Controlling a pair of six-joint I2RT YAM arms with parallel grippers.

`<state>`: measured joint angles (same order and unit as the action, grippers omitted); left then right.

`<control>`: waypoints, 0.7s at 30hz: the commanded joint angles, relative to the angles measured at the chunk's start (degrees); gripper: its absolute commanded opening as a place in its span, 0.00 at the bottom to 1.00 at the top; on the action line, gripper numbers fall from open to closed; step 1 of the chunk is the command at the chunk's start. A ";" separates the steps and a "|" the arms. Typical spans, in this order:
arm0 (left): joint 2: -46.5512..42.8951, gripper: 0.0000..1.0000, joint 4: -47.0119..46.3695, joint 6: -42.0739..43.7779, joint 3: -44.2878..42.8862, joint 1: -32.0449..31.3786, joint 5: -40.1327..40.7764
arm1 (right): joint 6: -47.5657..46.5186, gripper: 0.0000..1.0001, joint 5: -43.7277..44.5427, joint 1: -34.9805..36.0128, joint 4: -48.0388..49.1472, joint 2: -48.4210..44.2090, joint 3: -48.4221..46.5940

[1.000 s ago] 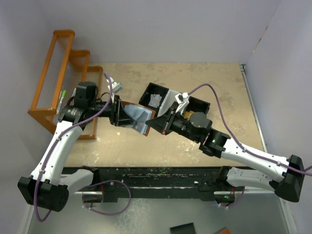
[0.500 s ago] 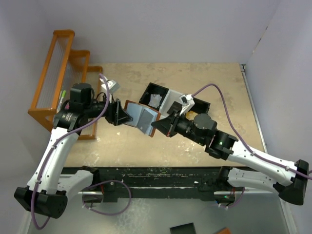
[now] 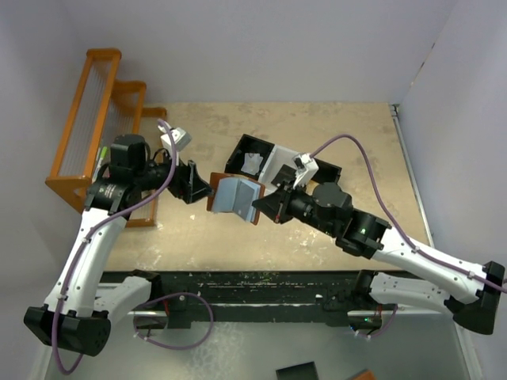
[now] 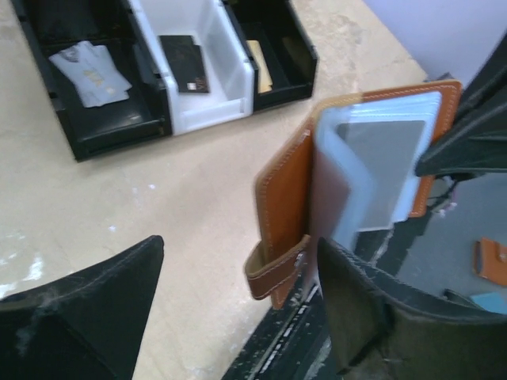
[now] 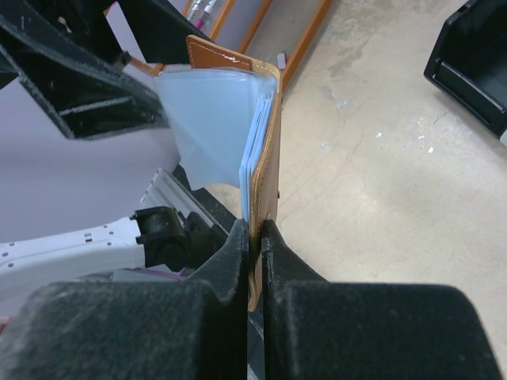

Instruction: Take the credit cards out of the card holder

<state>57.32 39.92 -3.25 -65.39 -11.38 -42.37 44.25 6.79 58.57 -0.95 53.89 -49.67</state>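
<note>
— Right pincer (image 5: 255,231) is clamped tight on one edge of the wallet's (image 5: 268,150) brown cover. It holds the wallet up off the table (image 5: 396,182), open, with the pale plastic sleeves (image 5: 210,119) fanned out.
— Left one?
— Left pincer (image 3: 204,188) has its jaws spread wide with nothing in them. It sits just beside the wallet's free cover, on the rack (image 3: 95,119) side. Looks clear of it, no contact that I can see.
— Cards?
— Black card (image 4: 184,63) lies in the white middle bin of the tray (image 4: 119,133). Tan card (image 4: 260,73) is in the black end bin next to it, paper scrap (image 4: 87,70) in the other black bin. A grey rectangle (image 4: 380,146) shows through one sleeve; can't tell if it's a card.
— Tray vs wallet?
— Tray is on the table behind the wallet, apart from it.
</note>
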 commanded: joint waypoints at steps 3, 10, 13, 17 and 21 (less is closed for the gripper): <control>-1.19 0.94 -2.91 0.85 1.40 -0.03 -16.65 | -2.46 0.00 3.38 1.38 -3.42 3.69 -10.25; -6.46 0.92 -9.22 3.89 4.94 -0.40 0.29 | -1.40 0.00 14.35 4.36 -27.82 17.12 -27.73; -7.37 0.93 -10.34 6.10 6.41 -0.40 8.74 | -0.90 0.00 17.01 5.42 -32.36 20.46 -31.39; -7.83 0.94 -9.11 7.31 7.97 -0.40 5.23 | -0.57 0.00 18.99 6.68 -34.57 21.88 -32.57; -6.77 0.94 -7.82 6.38 8.57 -0.52 -7.16 | -0.39 0.00 19.91 8.23 -36.95 24.31 -34.61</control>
<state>49.98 33.15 2.22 -57.36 -11.70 -40.25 43.16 22.72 65.36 -34.63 77.47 -79.40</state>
